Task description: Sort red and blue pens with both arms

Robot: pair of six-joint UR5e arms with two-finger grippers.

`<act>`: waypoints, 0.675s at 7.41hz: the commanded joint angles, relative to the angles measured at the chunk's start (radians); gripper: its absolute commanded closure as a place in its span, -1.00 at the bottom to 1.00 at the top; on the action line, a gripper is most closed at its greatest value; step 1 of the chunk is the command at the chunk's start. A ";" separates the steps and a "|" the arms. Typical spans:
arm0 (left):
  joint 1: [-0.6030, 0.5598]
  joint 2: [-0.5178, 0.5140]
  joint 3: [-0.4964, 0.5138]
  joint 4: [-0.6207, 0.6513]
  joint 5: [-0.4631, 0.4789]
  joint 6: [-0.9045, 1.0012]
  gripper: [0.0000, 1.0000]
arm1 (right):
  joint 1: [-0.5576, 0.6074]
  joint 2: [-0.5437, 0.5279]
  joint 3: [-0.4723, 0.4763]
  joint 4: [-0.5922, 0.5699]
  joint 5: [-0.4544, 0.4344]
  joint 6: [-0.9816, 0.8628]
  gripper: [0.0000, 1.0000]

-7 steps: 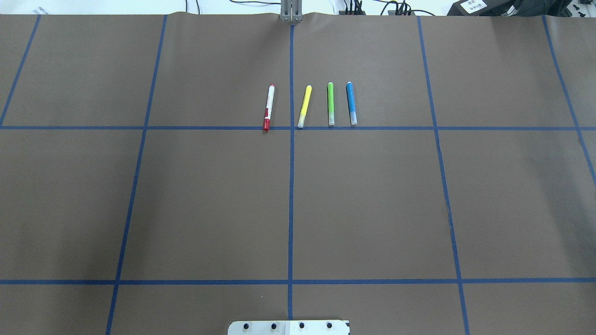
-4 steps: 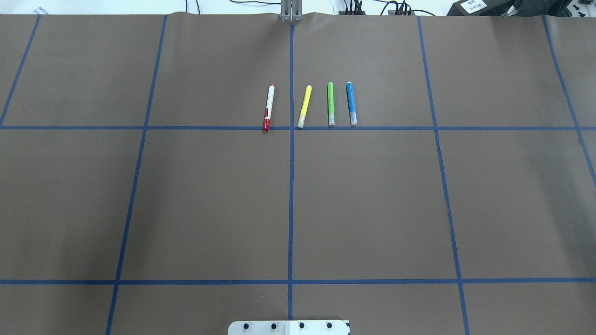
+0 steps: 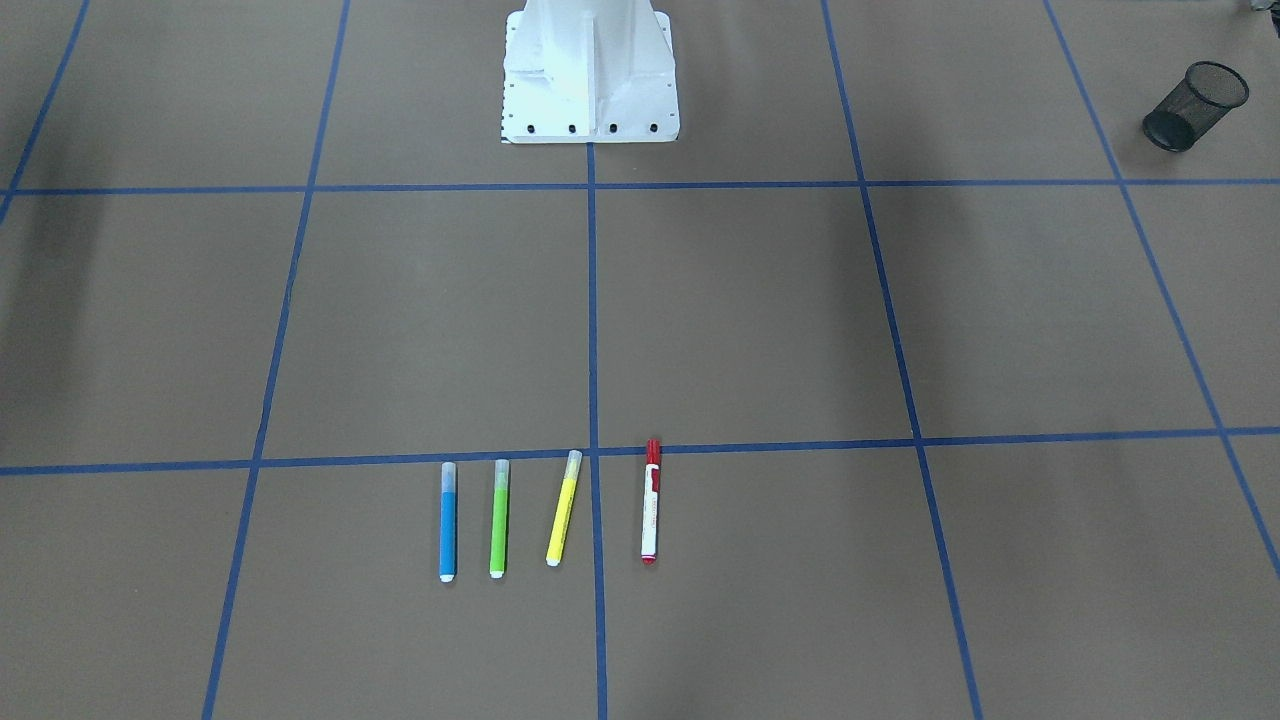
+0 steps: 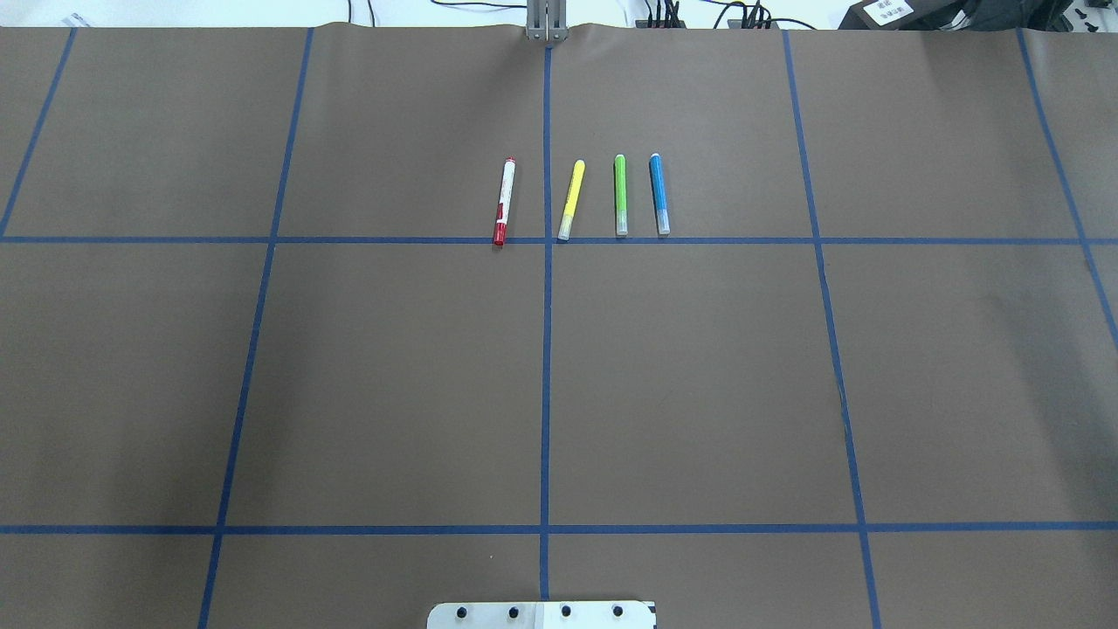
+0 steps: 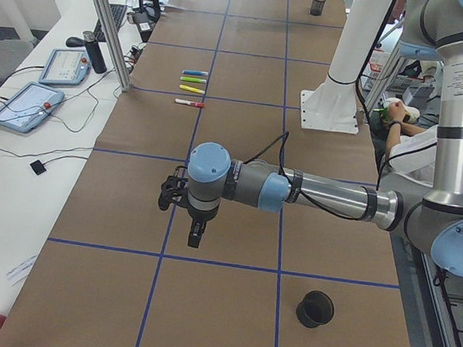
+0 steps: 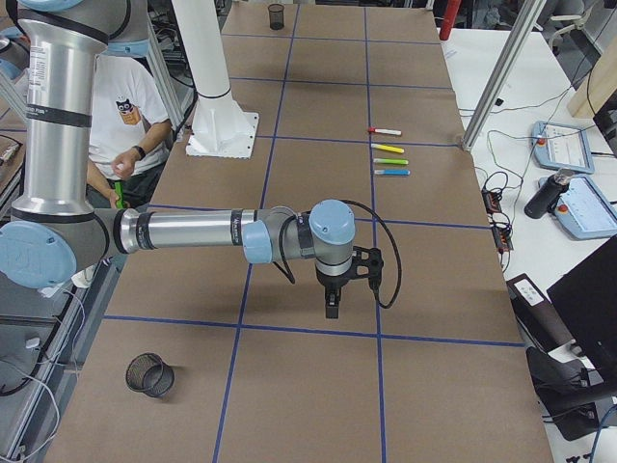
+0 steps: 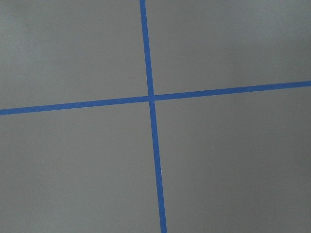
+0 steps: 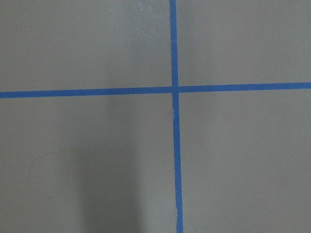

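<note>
**Light, slim pens: pinch mid-barrel**

The red pen (image 4: pixel 504 202) and blue pen (image 4: pixel 659 194) lie flat at the ends of a row, with the yellow marker (image 4: pixel 571 200) and green marker (image 4: pixel 620 195) between them. Both look light, stiff, smooth and likely to roll, so grip across the barrel. The left gripper (image 5: pixel 195 238) and right gripper (image 6: pixel 333 308) hang well apart from them; I cannot tell how their jaws stand.

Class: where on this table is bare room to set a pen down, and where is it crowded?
Free: the two squares between the white pedestal and the pen row, either side of the centre tape line. Crowded: the row, red pen, yellow marker, green marker, blue pen, close side by side.
</note>
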 commanded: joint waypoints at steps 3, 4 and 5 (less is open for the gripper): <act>0.001 0.007 0.001 -0.004 -0.006 -0.002 -1.00 | -0.002 -0.001 0.002 0.002 0.000 -0.001 -1.00; 0.001 0.005 -0.003 -0.004 -0.006 -0.002 -1.00 | -0.007 0.000 0.002 0.002 0.000 -0.002 -1.00; 0.001 0.007 -0.003 -0.003 -0.006 -0.001 -1.00 | -0.010 0.000 0.002 0.002 0.000 0.001 -1.00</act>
